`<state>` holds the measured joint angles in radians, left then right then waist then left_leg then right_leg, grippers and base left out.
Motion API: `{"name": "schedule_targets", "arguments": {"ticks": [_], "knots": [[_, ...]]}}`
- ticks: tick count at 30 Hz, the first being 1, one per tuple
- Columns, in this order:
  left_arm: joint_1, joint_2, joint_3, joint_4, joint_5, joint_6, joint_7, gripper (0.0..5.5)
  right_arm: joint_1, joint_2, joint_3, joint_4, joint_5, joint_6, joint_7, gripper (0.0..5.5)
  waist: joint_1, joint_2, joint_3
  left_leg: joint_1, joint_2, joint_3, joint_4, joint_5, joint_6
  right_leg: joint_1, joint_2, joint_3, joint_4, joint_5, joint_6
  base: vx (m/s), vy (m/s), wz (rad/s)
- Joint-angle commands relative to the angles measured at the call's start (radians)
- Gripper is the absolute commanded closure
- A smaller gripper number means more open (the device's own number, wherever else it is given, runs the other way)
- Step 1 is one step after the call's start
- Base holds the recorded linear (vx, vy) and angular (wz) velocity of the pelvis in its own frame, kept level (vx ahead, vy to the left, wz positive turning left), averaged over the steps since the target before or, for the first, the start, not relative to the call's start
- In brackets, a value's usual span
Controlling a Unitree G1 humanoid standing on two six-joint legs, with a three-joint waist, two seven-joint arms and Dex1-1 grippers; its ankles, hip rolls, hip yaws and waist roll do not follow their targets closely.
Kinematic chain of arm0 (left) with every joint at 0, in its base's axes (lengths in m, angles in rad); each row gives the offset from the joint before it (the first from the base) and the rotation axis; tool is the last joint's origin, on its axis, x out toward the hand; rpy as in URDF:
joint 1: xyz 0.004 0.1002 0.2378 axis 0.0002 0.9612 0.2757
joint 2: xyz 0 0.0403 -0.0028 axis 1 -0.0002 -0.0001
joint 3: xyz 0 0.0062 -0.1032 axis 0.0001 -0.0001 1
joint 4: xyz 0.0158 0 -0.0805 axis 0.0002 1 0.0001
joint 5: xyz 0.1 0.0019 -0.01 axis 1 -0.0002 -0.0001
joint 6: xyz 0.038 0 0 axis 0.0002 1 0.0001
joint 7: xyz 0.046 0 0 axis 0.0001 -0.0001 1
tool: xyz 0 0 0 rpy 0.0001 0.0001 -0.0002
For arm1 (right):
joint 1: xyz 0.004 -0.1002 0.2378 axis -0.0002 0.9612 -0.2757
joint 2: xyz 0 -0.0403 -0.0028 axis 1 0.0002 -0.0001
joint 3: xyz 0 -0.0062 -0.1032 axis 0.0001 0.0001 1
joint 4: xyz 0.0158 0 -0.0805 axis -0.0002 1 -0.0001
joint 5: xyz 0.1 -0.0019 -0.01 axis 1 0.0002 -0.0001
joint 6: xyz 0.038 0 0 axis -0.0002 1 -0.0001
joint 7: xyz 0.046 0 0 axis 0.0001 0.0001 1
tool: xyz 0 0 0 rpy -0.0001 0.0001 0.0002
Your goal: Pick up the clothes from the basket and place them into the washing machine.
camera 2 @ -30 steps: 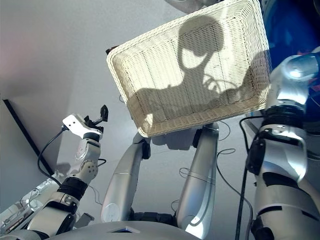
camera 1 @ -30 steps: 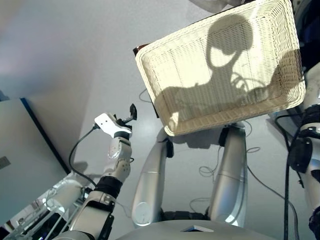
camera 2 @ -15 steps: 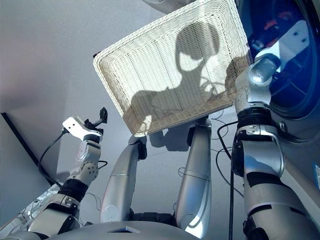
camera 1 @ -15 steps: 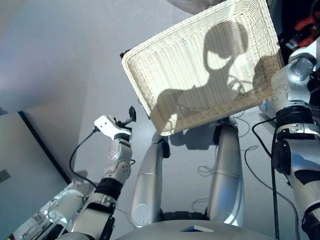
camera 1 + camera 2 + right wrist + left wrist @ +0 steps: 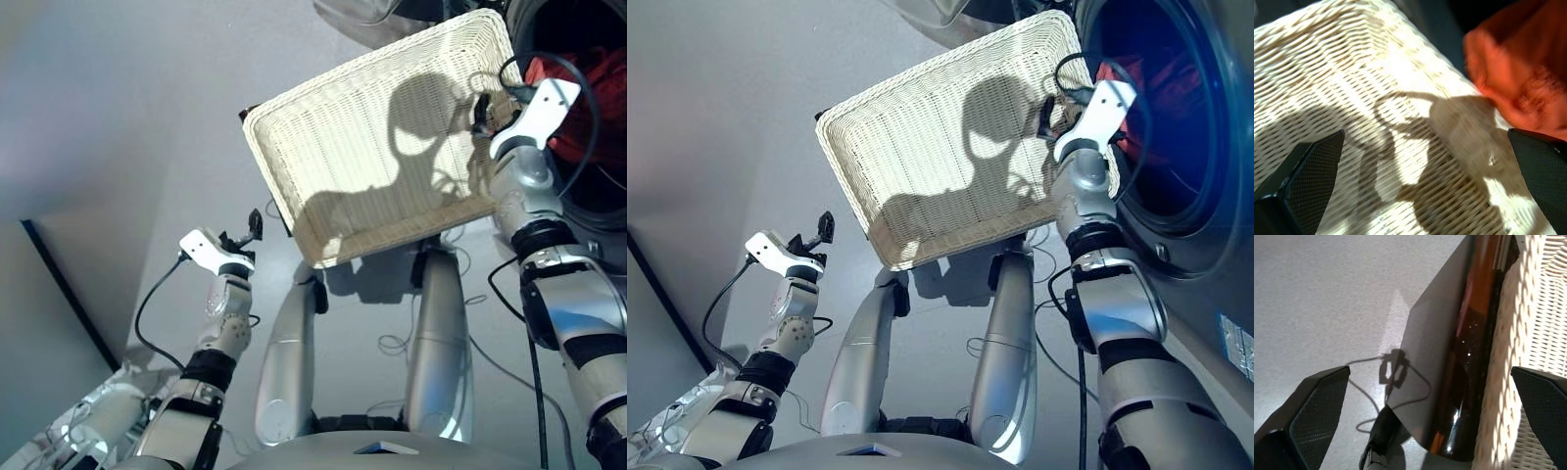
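Shallow cream-white woven wicker basket (image 5: pixel 382 157) sitting tilted in the middle of things, nothing lying on the weave, just bare wicker inside the low rim. Coral red soft garment (image 5: pixel 1151 98) already inside the round drum hole of the dark grey steel washing machine (image 5: pixel 1205 235), just past the basket's far right corner; shows up in the right wrist view too as an orange-red lump (image 5: pixel 1520 68) right beside the basket's rim. No telling where the navy and black pieces are. Right gripper (image 5: pixel 482 113) raised over the basket's right edge, near the drum opening, black fingers (image 5: pixel 1303 183) spread wide with nothing between them, only wicker in the gap. Left gripper (image 5: pixel 253 228) hanging close beside the basket, off its near left corner over the grey floor (image 5: pixel 127 108), fingers (image 5: pixel 1308 413) also spread wide and holding nothing. Dark glossy brown panel (image 5: pixel 1469 347) running under the basket's rim in the left wrist view.
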<state>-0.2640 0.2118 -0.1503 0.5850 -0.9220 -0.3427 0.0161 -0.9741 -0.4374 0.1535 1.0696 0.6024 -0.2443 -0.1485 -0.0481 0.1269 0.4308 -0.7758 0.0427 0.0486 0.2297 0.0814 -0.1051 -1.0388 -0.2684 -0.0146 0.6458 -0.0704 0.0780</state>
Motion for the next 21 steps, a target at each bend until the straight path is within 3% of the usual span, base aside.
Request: {"name": "schedule_targets", "arguments": {"ticks": [1, 8, 16, 21], "knots": [[-0.015, 0.046, 0.049, 0.032, 0.03, -0.057, 0.033, 0.0, -0.04, -0.009, -0.054, 0.021, -0.01, -0.04, -0.073, 0.0, 0.02, -0.012, -0.024, 0.041, 0.025, -0.029, 0.157, -0.147, -0.008, 0.042, -0.003, 0.004, -0.105, 0.16, 0.087, 0.0, 0.0, 0.0], [0.016, 0.036, 0.06, 0.046, 0.047, -0.059, 0.059, 0.0, -0.061, -0.035, -0.105, -0.029, 0.004, -0.069, -0.141, 0.0, 0.023, 0.017, -0.012, 0.012, 0.025, -0.026, 0.184, -0.159, -0.005, -0.007, -0.001, 0.027, -0.054, 0.139, 0.082, 0.0, 0.0, 0.0], [0.035, 0.037, 0.007, 0.004, 0.045, -0.055, 0.049, 0.0, -0.177, -0.109, -0.169, 0.015, 0.214, -0.108, -0.129, 0.0, 0.027, 0.063, 0.012, -0.015, 0.02, -0.014, 0.206, -0.166, -0.008, -0.065, -0.015, 0.053, 0.008, 0.118, 0.082, 0.0, 0.0, 0.0], [0.046, 0.041, -0.025, -0.023, 0.04, -0.05, 0.047, 0.0, -0.283, -0.213, -0.223, 0.048, 0.367, -0.15, -0.157, 0.0, 0.03, 0.095, 0.023, -0.04, 0.017, -0.006, 0.237, -0.175, -0.011, -0.11, -0.016, 0.074, 0.059, 0.101, 0.079, 0.0, 0.0, 0.0]]}}
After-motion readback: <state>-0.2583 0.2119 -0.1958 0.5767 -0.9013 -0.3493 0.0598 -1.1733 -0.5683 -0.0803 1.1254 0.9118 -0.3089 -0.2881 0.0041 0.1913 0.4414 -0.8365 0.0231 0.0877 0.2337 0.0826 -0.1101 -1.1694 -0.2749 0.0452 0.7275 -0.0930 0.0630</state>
